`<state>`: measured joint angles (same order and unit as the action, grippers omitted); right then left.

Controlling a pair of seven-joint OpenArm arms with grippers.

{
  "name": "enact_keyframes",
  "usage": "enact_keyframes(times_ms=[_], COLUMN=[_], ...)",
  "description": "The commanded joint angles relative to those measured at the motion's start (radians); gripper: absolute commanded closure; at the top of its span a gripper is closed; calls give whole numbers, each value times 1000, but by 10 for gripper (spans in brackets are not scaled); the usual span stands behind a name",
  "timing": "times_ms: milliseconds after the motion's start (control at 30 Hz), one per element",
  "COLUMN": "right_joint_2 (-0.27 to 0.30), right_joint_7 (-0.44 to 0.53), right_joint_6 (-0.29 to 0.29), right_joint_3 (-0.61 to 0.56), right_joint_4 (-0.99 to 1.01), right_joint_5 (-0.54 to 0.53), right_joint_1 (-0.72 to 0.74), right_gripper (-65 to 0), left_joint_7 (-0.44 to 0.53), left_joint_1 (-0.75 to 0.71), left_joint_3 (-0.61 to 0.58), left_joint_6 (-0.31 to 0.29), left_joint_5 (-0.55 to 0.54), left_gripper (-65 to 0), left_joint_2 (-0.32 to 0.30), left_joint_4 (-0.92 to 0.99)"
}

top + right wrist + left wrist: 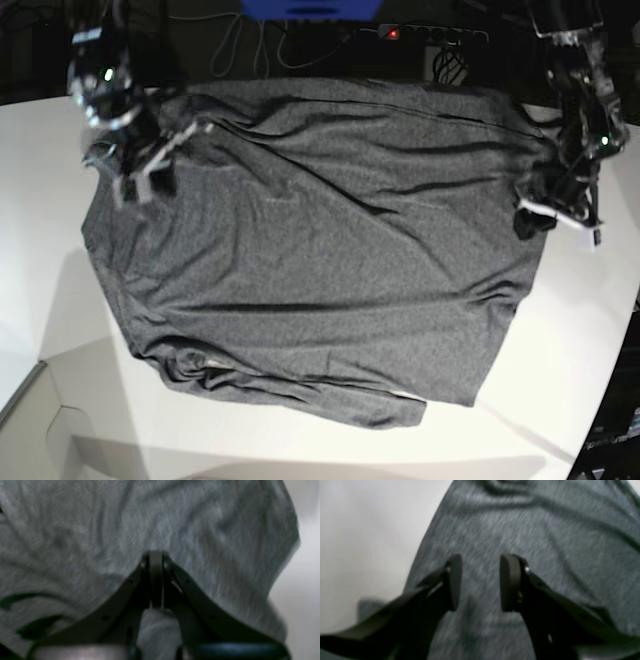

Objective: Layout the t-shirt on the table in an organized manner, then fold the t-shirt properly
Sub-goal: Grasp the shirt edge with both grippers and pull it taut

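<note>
White table (560, 340), seemingly printless t-shirt (320, 250)

beyond the far edge of the white surface, in the dark strip at the top of the base view, a blue object (310, 8) sits at the upper middle, cut off by the frame. just to its right a power strip (430, 34) lies lengthwise with a small red light (393, 34) glowing at its left end. thin cables (245, 45) loop in the shadow left of the blue object.
</note>
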<state>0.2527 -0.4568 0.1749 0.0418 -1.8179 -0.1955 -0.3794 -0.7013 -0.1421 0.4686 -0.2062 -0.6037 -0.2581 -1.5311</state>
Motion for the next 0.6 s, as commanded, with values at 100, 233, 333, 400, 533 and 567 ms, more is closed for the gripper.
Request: enact_keyframes(times_ms=[100, 233, 333, 400, 533, 567], right_joint_2=[15, 23, 60, 66, 101, 101], right_joint_7=[-9, -7, -4, -4, -3, -1], right_joint_6=[-11, -11, -11, -11, -11, -11], right_joint_3=[46, 96, 94, 96, 94, 94], right_joint_4=[145, 337, 445, 504, 619, 639], right_joint_5=[4, 6, 4, 4, 4, 4], right_joint_1=[133, 241, 293, 336, 420, 443], right_gripper=[-6, -4, -4, -4, -3, -3], left_joint_7=[18, 18, 22, 22, 19, 19], left_joint_1=[40, 83, 108, 129, 163, 167], left_joint_3=[5, 5, 5, 5, -5, -24], left_joint_6=[-6, -6, -6, -6, -6, -6], left_joint_5=[-6, -6, -6, -6, -6, -8], left_gripper=[-247, -247, -247, -247, -247, -247], left_joint_2=[0, 0, 0, 0, 1, 1], left_joint_4=[45, 140, 198, 234, 268, 268])
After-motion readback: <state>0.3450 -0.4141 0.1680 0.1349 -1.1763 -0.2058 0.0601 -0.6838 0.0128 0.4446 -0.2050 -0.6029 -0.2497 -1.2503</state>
